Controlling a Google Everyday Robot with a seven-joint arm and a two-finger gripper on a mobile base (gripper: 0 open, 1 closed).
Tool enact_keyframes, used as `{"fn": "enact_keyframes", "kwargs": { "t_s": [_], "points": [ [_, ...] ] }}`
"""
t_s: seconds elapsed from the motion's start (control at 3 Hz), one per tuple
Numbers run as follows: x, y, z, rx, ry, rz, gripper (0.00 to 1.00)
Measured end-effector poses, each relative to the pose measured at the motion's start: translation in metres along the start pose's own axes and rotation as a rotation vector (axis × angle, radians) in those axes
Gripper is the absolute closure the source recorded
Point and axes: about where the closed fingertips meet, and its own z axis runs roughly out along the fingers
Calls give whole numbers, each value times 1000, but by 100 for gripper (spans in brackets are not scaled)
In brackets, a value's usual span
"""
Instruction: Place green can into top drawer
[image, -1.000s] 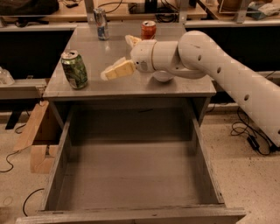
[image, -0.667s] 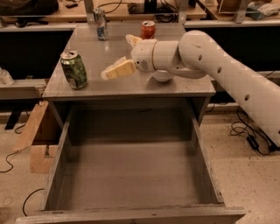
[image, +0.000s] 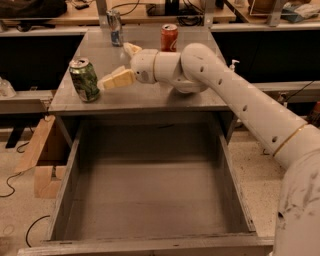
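Observation:
The green can (image: 84, 80) stands upright at the front left of the grey table (image: 165, 97). My gripper (image: 121, 65) is open just to the right of the can. Its near finger (image: 116, 79) reaches almost to the can's side, and the far finger (image: 132, 49) is spread back towards the table's middle. Nothing is between the fingers. The top drawer (image: 150, 200) is pulled wide open below the table's front edge, and its worn grey bottom is bare.
An orange-red can (image: 169, 37) and a silver-blue slim can (image: 115, 27) stand at the back of the table. My white arm (image: 240, 100) crosses in from the right. Cardboard pieces (image: 42, 160) lean on the floor left of the drawer.
My gripper has moved a little to the left, closer to the green can. The can and the drawer have not moved.

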Motion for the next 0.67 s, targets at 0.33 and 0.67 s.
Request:
{"fn": "enact_keyframes", "kwargs": {
  "t_s": [0.33,0.67],
  "points": [
    [-5,16,43,-77,-75,5,0],
    [-22,37,70,-140,-152,-31,0]
  ]
}}
